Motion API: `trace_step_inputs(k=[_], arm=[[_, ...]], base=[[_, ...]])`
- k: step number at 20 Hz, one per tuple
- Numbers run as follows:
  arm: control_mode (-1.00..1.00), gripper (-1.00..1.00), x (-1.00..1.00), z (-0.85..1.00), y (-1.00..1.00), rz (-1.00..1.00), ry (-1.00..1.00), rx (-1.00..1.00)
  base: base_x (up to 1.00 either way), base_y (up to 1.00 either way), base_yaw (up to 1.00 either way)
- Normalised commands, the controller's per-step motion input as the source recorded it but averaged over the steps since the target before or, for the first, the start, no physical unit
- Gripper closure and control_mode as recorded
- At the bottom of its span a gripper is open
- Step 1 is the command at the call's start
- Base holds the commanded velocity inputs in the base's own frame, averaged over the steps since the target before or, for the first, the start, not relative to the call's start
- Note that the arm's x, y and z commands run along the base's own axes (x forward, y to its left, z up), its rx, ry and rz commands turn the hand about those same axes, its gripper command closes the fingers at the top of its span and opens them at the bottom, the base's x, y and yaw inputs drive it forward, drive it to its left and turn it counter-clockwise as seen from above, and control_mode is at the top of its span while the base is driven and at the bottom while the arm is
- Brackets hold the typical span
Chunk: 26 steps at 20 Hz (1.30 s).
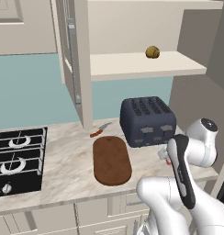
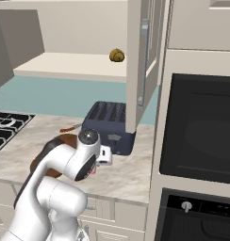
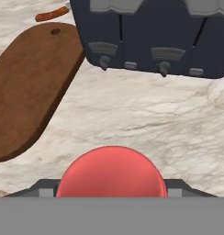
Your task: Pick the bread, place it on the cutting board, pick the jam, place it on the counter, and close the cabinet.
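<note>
The pincer [image 3: 112,193] grips the jam [image 3: 112,172] above the counter [image 3: 146,119].

Counter [image 1: 68,165]: cutting board [image 1: 112,160], toaster [image 1: 147,120], knife [image 1: 99,130].

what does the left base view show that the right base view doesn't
Left base view: the black gas stove's front knob and the dark brown oblong wooden cutting board in full outline. Right base view: a tall black built-in oven front with a control knob below. Both: the small round golden-brown roll on the pale cabinet shelf, the dark blue toaster, the orange-handled knife.
</note>
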Motion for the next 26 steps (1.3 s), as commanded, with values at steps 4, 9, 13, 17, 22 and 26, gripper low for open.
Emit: trace_step_inputs(k=[4, 9, 13, 17, 22, 26], arm=[[-1.00, 1.00, 0.00, -0.25, 0.00, 0.00, -0.06, 0.00], [-1.00, 1.00, 0.00, -0.24, 0.00, 0.00, -0.05, 0.00], [-1.00, 1.00, 0.00, -0.18, 0.00, 0.00, -0.03, 0.00], [-1.00, 1.00, 0.00, -0.15, 0.00, 0.00, -0.04, 0.00], [-1.00, 1.00, 0.05, -0.16, 0.00, 0.00, -0.05, 0.00], [-1.00, 1.00, 0.09, -0.18, 0.00, 0.00, -0.07, 0.00]], base=[[0.00, 0.00, 0.00], [0.00, 0.00, 0.00], [0.00, 0.00, 0.00], [0.00, 0.00, 0.00], [0.00, 0.00, 0.00], [0.00, 0.00, 0.00]])
